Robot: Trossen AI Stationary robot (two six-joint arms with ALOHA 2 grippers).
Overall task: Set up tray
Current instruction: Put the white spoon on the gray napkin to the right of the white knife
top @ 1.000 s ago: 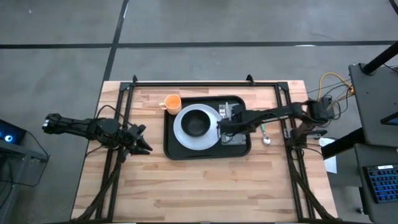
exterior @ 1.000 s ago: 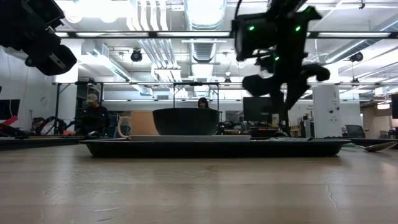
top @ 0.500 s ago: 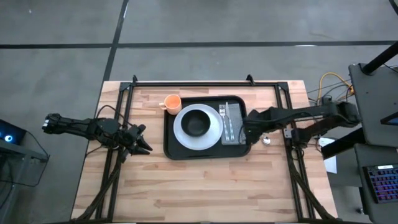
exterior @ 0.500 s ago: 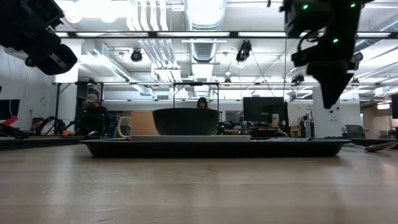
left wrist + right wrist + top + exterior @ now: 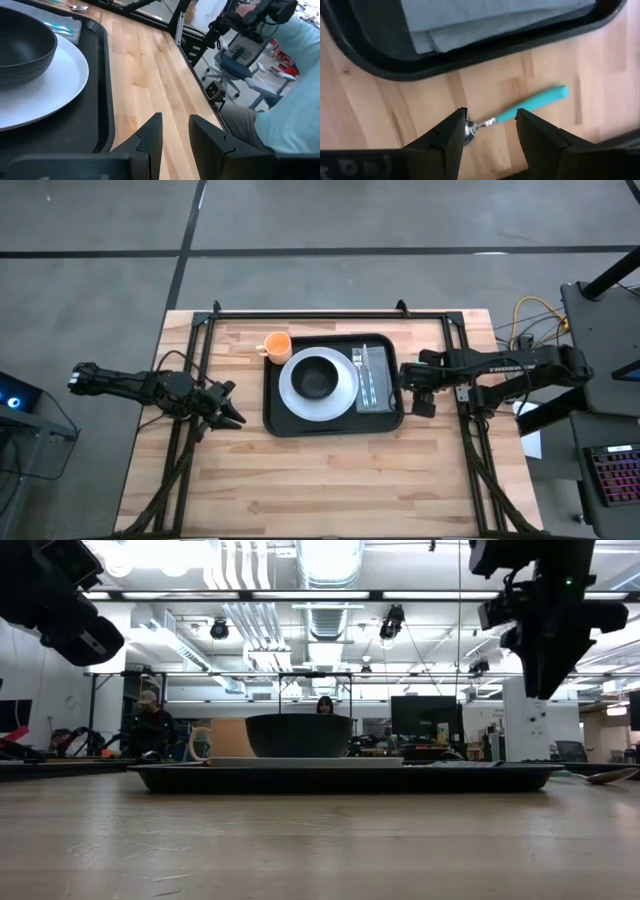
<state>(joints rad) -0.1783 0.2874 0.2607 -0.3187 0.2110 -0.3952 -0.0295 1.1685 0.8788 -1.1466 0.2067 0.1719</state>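
Tray (image 5: 334, 420) mid-table, carrying plate (image 5: 318, 383), bowl (image 5: 317, 376), napkin (image 5: 374, 377) with fork. I've pulled my right gripper (image 5: 489, 131) off the napkin; it now hangs released over the spoon (image 5: 520, 111) just outside the rim. Spoon's next.

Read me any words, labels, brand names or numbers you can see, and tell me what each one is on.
White lettering runs along the right arm in the high view, too small to read.
Nothing legible on the tray, the white plate, the orange mug, the teal-handled spoon or the room behind.
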